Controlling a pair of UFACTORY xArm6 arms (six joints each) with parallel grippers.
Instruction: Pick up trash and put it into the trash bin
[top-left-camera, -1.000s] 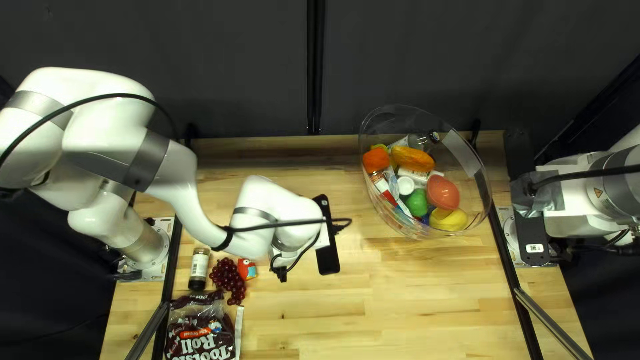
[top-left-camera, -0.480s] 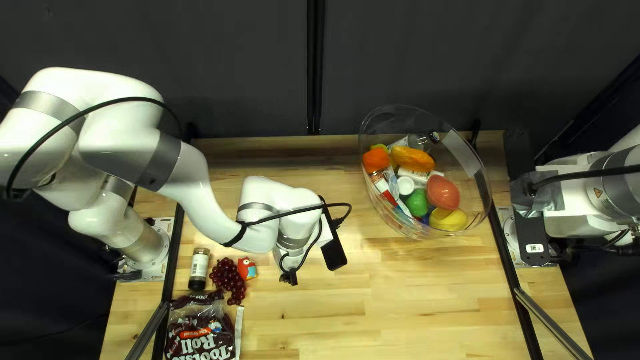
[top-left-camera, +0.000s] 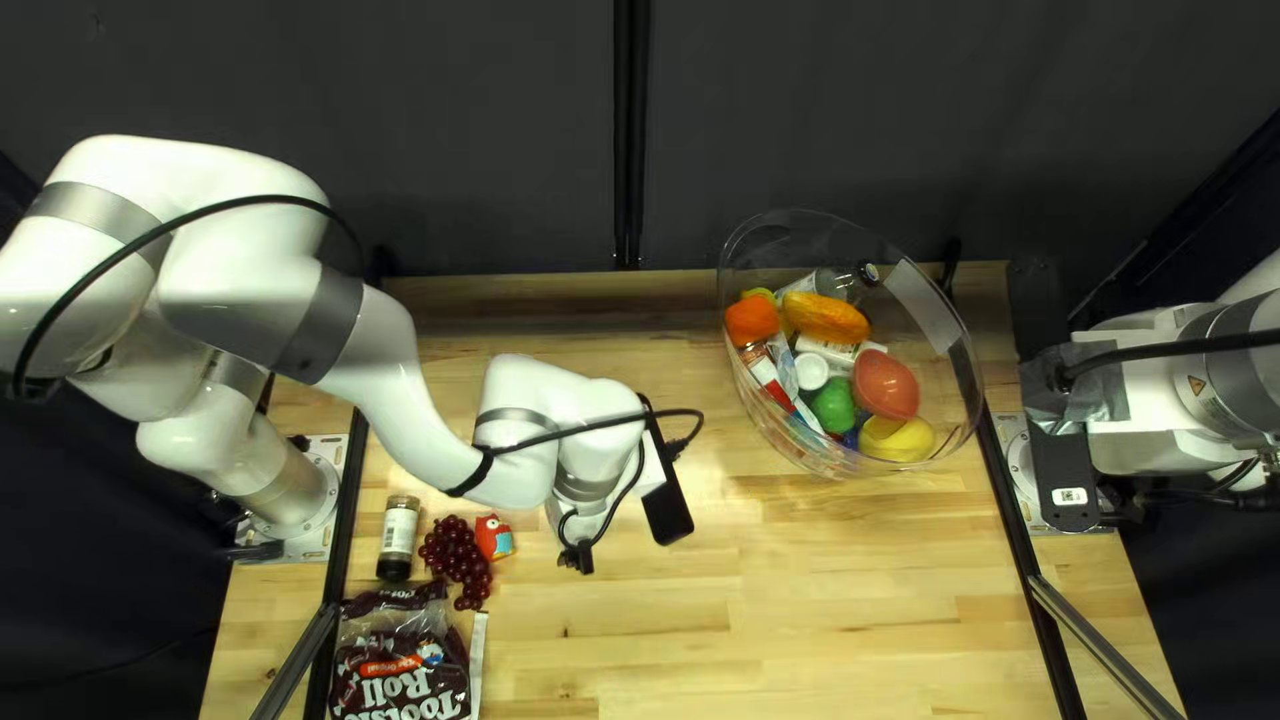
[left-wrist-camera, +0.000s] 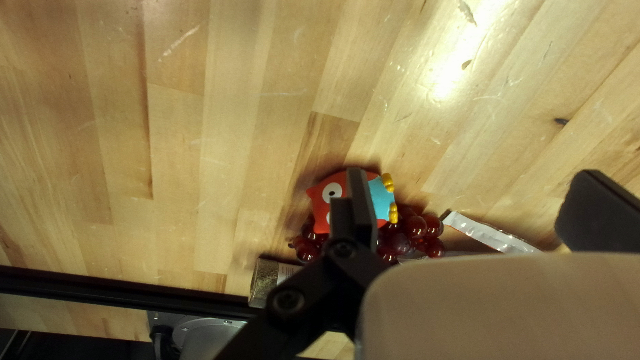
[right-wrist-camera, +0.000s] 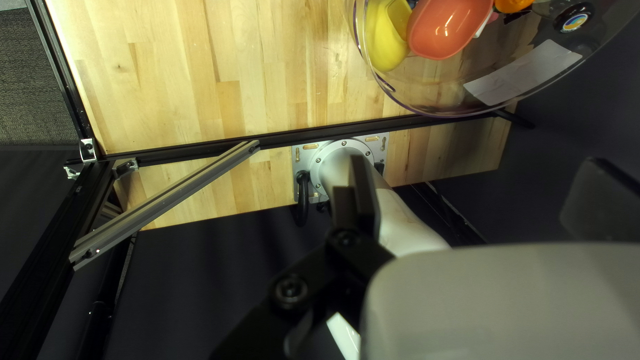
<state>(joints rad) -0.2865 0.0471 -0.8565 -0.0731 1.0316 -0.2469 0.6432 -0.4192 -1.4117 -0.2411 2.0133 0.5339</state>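
Left gripper (top-left-camera: 667,510): jaws wide apart, nothing held, over worktop (top-left-camera: 800,600). Red toy (top-left-camera: 494,539) beside grapes (top-left-camera: 455,558). Right gripper (top-left-camera: 1063,454): jaws wide apart, empty. Clear bin (top-left-camera: 955,367) part-filled.

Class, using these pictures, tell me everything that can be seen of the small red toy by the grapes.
The toy is owl-like: red head with pointed ear and a white, dark-centred eye, light blue belly and two yellow feet. It looks smooth, perhaps rubber or plastic, and shows no damage. It lies face up on the table, right beside the grapes; whether they touch is unclear. In the left wrist view, a finger of the open left gripper hides its middle.
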